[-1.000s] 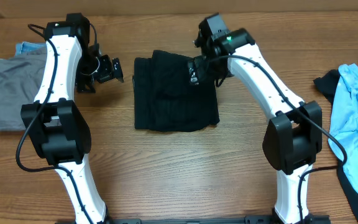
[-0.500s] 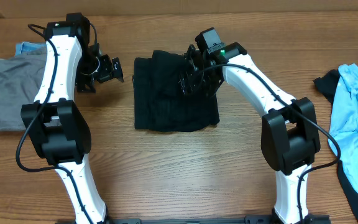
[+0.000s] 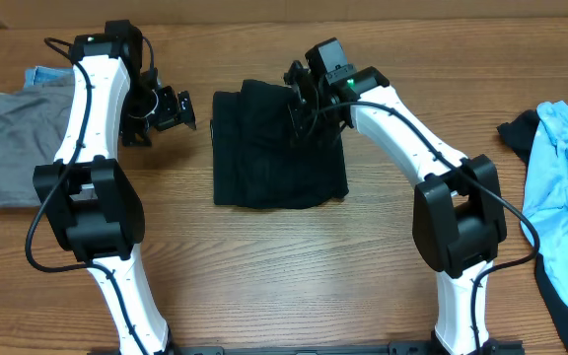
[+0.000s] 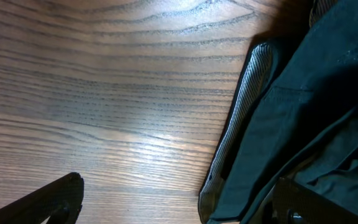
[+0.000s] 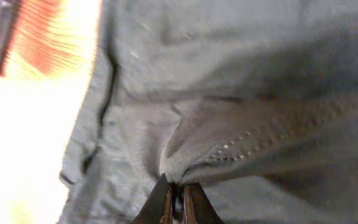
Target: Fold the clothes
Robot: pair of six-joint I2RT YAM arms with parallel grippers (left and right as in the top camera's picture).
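The clothes (image 3: 276, 148) are a black garment lying folded into a rough square mid-table. My right gripper (image 3: 299, 116) is raised above its upper middle part and shut on a pinch of the fabric. In the right wrist view the fingertips (image 5: 178, 200) meet on a raised fold with a stitched seam (image 5: 241, 146). My left gripper (image 3: 187, 110) hovers open just left of the garment's top left corner. In the left wrist view its dark fingers (image 4: 55, 199) stand wide apart over bare wood, with the garment's pale ribbed waistband edge (image 4: 238, 118) on the right.
A grey folded garment (image 3: 3, 138) lies at the left table edge with a bit of light blue cloth (image 3: 39, 75) behind it. A light blue printed shirt (image 3: 565, 187) and dark fabric (image 3: 519, 133) lie at the right edge.
My right gripper has moved left over the black garment and shut on a fold of it. The left arm has not moved.
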